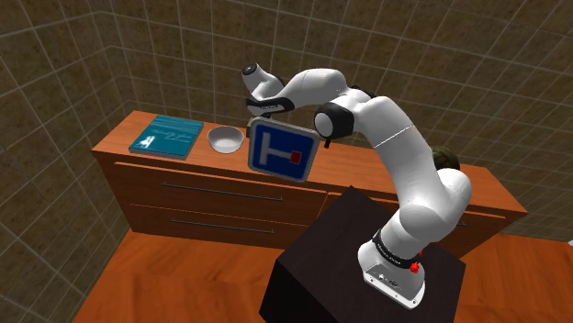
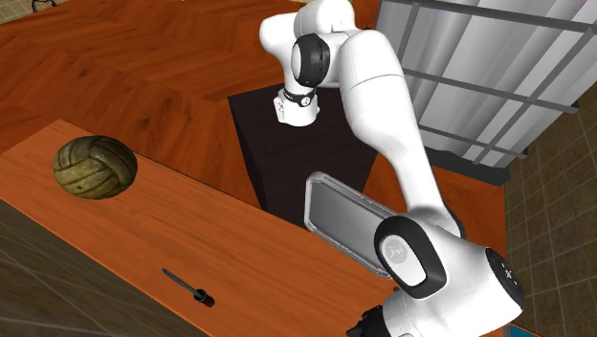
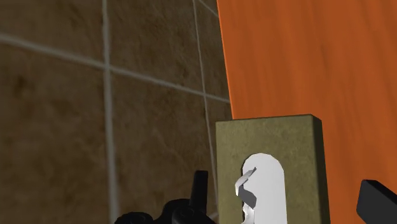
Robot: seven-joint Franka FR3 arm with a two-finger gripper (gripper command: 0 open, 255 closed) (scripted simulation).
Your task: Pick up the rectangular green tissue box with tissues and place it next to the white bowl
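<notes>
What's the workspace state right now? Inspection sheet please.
Surface: wooden cabinet top.
Job's things: olive-green tissue box, white tissue sticking out, sits between the fingers, not touched; white bowl beside the teal book.
Clutter: teal book, blue panel next to the bowl, ball, small dark tool.
Grippers: gripper open, straddling the box.
Cables: nothing seen.
Surroundings: tiled wall, wood floor, black stand.

Lower centre of the wrist view: olive-green tissue box (image 3: pixel 273 143), white tissue (image 3: pixel 264 184). Upper right, orange wood-grain surface (image 3: pixel 305 57); left, brown tiled wall (image 3: pixel 57 114), pale grout. Shoulder view, upper left toward centre: teal book (image 1: pixel 166 136), white bowl (image 1: pixel 225 139), blue sign (image 1: pixel 280 153) bearing a white T, perhaps red-tipped.
</notes>
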